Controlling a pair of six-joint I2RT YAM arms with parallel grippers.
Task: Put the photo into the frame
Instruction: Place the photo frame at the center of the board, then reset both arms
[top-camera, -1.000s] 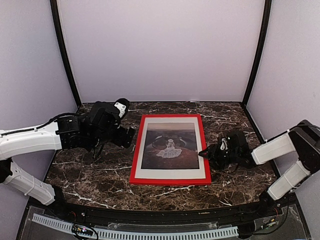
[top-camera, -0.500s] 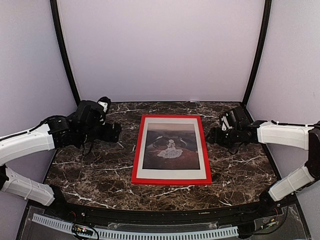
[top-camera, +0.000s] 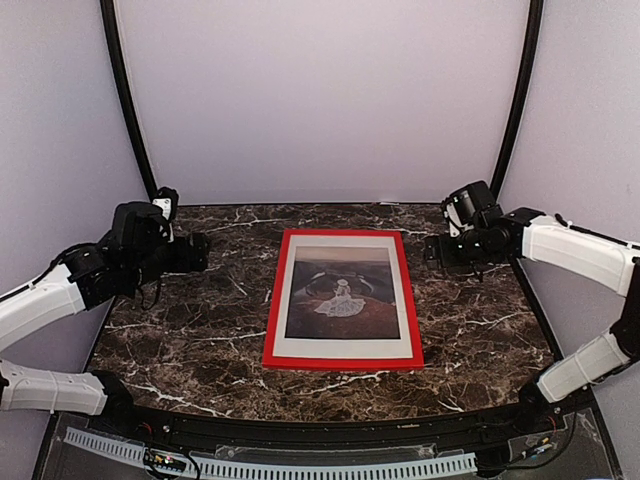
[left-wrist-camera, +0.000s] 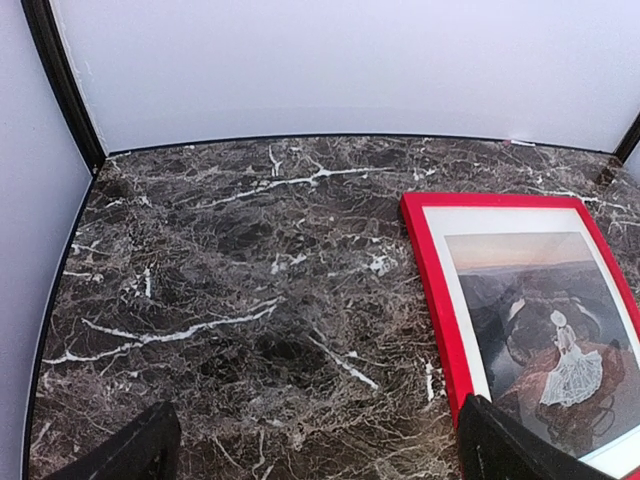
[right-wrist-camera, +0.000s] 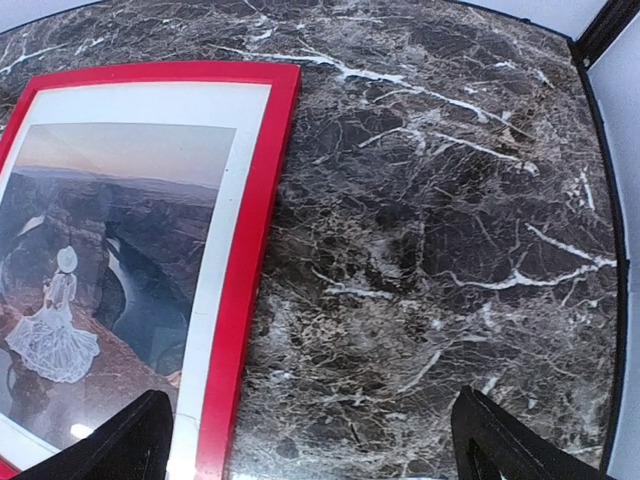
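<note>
The red frame (top-camera: 342, 299) lies flat in the middle of the marble table, and the photo (top-camera: 341, 292) sits inside it, a dark canyon scene with a white-dressed figure and a white margin. My left gripper (top-camera: 193, 251) hangs raised at the far left, well apart from the frame (left-wrist-camera: 432, 270), its fingers wide apart and empty. My right gripper (top-camera: 436, 248) hovers at the far right, open and empty, a little beyond the frame's upper right corner. In the right wrist view the frame (right-wrist-camera: 248, 260) and photo (right-wrist-camera: 110, 260) lie upper left of the open fingers (right-wrist-camera: 500, 445).
The dark marble table (top-camera: 180, 340) is closed in by pale walls with black corner posts (top-camera: 128, 100). A black rim and a white slotted strip (top-camera: 270, 468) run along the near edge.
Both arms have pulled away from the frame's sides and moved toward the back corners. The right gripper has opened wider. The frame with the photo stays flat on the table.
</note>
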